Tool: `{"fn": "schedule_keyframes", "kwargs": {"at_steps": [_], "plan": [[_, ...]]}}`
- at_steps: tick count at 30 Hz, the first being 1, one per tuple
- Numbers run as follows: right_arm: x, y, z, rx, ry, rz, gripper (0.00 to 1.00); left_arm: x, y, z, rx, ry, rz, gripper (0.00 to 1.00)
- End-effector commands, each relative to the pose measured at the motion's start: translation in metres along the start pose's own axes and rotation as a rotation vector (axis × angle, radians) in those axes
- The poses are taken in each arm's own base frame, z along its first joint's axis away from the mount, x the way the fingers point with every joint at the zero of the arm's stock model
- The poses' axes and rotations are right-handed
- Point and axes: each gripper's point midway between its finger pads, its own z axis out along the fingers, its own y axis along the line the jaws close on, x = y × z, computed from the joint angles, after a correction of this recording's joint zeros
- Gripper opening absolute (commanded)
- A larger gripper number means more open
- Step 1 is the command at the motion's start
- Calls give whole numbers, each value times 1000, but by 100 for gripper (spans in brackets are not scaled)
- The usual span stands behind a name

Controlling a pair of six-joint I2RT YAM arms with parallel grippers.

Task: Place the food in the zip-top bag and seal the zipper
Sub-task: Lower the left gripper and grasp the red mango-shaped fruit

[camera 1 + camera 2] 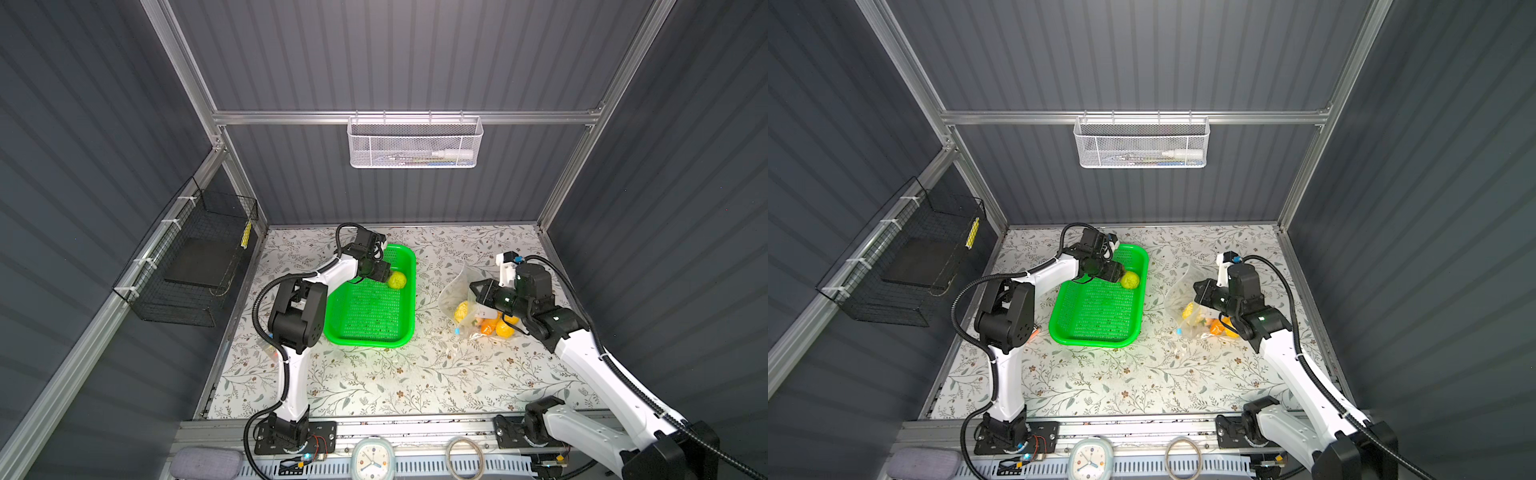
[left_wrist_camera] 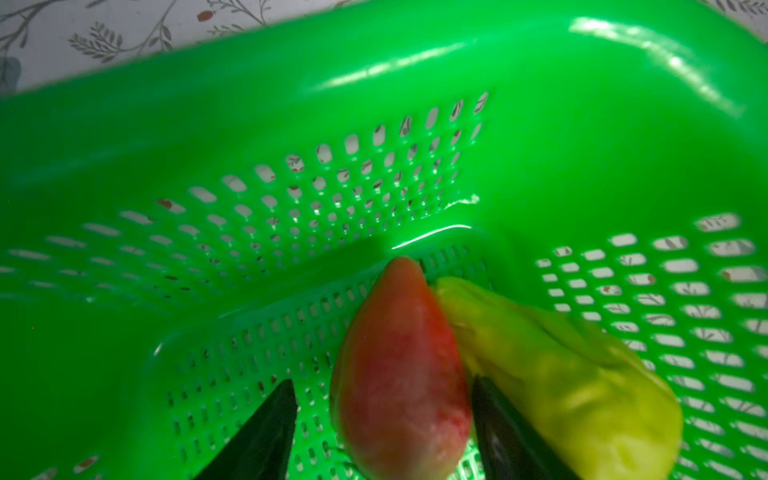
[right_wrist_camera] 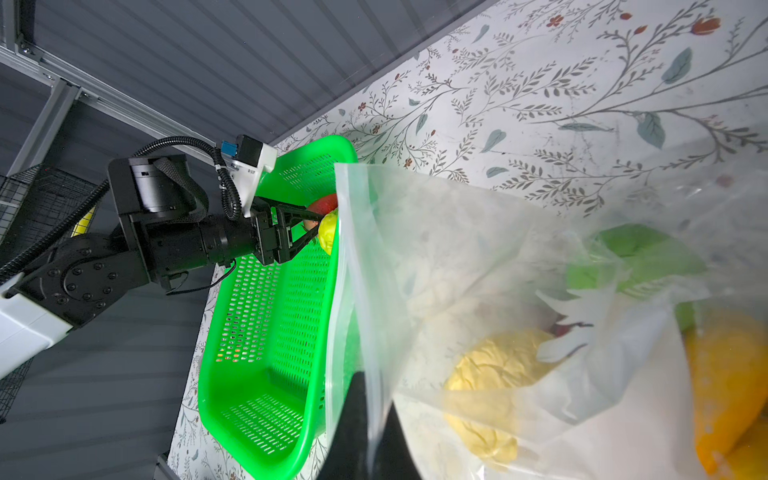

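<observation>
At green basket's (image 1: 370, 311) far corner: left gripper (image 2: 382, 386) jaws parted astride smooth red fruit, long axis parallel to jaws; leafy ball (image 2: 561, 374) pressed outside one jaw. Beside basket: right gripper (image 1: 473, 291) clamped on zip-top bag (image 1: 457, 286) mouth.

Clear, crinkled zip-top bag (image 1: 454, 286), mouth lifted open, right of green basket (image 1: 412, 299). Inside: yellow leafy ball (image 3: 494, 374), orange fruits (image 3: 727, 382). Light-blue zipper slider (image 1: 457, 331) at near end. At basket's far end: smooth red fruit (image 2: 399, 374) touching yellow-green leafy ball (image 2: 561, 374).
</observation>
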Motion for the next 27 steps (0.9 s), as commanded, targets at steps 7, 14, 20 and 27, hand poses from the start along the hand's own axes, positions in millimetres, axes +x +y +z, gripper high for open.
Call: {"fn": "schedule_keyframes", "kwargs": {"at_steps": [7, 14, 20, 27], "plan": [[-9, 6, -3, -1, -18, -25, 0, 3, 3, 9, 10, 23, -19, 67], [-11, 7, -5, 3, -23, -27, 0, 1, 2, 14, 17, 27, -23, 64], [-13, 8, -8, 8, -28, -34, 0, 2, 1, 17, 25, 35, -25, 55], [-14, 8, -8, 7, -31, -31, 0, -2, -1, 9, 32, 25, -18, 44]]}}
